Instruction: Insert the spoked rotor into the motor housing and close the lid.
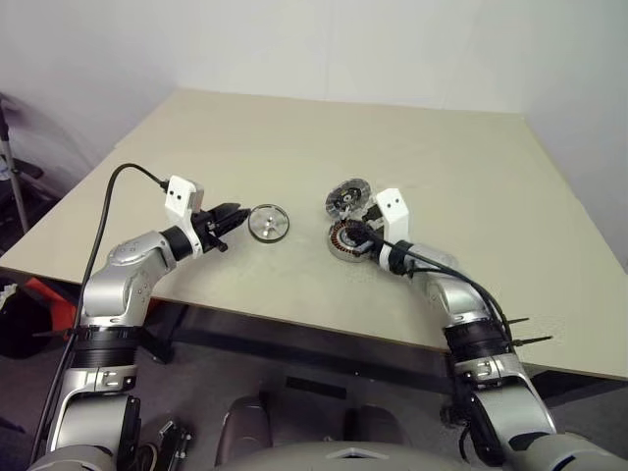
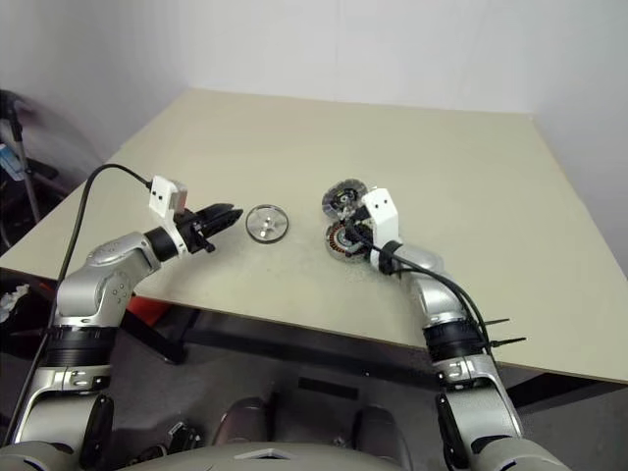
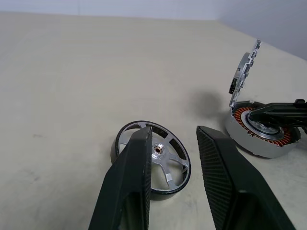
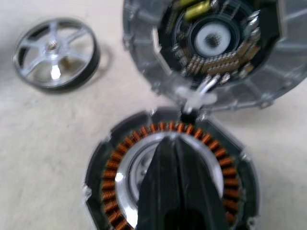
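The spoked rotor [image 1: 268,223], a shiny silver disc, lies flat on the table. My left gripper [image 1: 231,218] is just to its left, pointing at it, and is open; in the left wrist view the rotor [image 3: 168,163] lies just past the fingertips [image 3: 139,143], apart from them. To the right sits the motor housing [image 1: 342,245] with copper windings [image 4: 110,177]. The lid [image 1: 347,196] stands tilted up at the housing's far edge, its inner side [image 4: 211,48] facing me. My right gripper [image 4: 170,143] is shut with nothing in it, tips over the housing's middle.
The beige table [image 1: 294,137] stretches far behind the parts. Its front edge [image 1: 294,319] runs just below both grippers. A black cable [image 1: 108,206] loops up from the left wrist.
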